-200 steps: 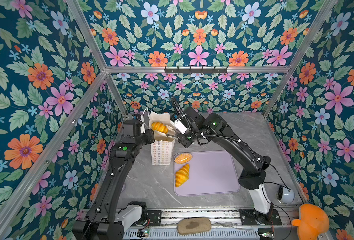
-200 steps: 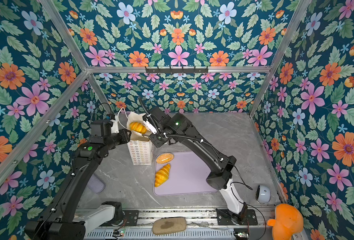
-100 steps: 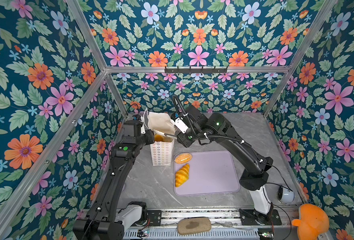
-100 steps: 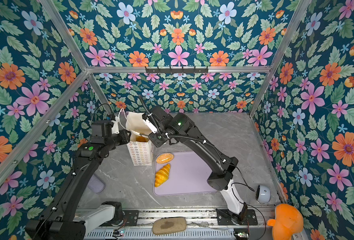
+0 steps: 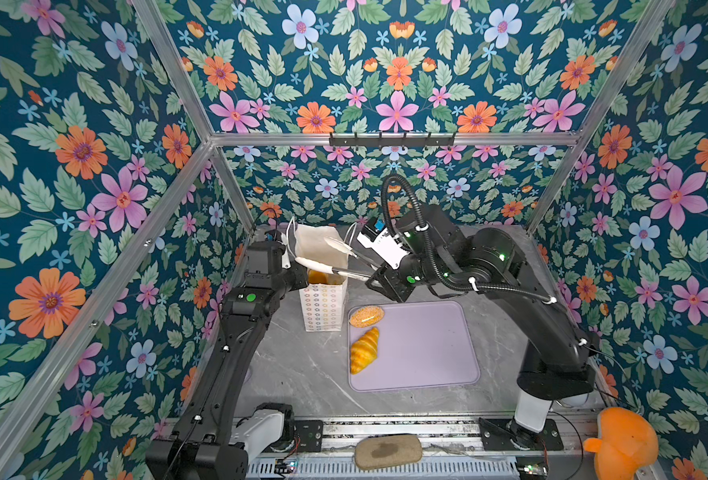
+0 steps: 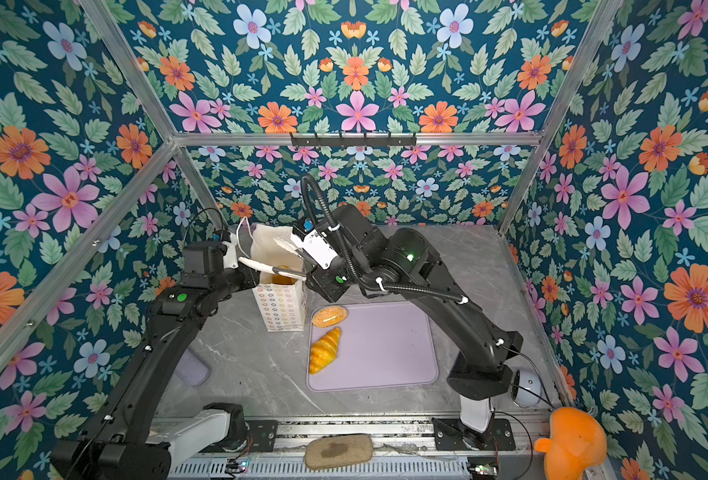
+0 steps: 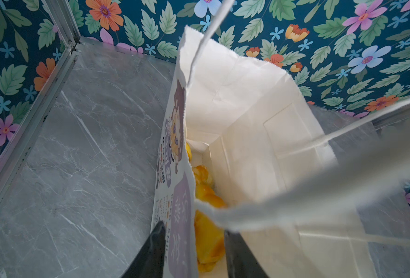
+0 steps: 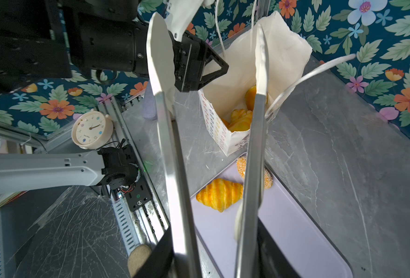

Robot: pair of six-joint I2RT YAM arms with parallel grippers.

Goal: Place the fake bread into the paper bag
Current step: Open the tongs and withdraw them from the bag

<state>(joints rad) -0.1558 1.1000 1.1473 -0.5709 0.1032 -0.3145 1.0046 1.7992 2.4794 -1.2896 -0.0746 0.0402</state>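
You see bag (image 7: 235, 101) print: cartoon face, purple labels; letters "SMILE" partly readable; left gripper (image 7: 189, 243) pinches bag wall; right gripper (image 8: 213, 250) holds tongs (image 8: 172, 149), tips spread, empty; croissant gripped earlier now in bag; bread (image 8: 240, 120) inside; croissant (image 5: 363, 350), bun (image 5: 366, 316) on mat (image 5: 427, 353).

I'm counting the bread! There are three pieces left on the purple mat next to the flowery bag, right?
Not three, two: a croissant and a speckled bun lie on the purple mat beside the flowery bag, as both top views show.
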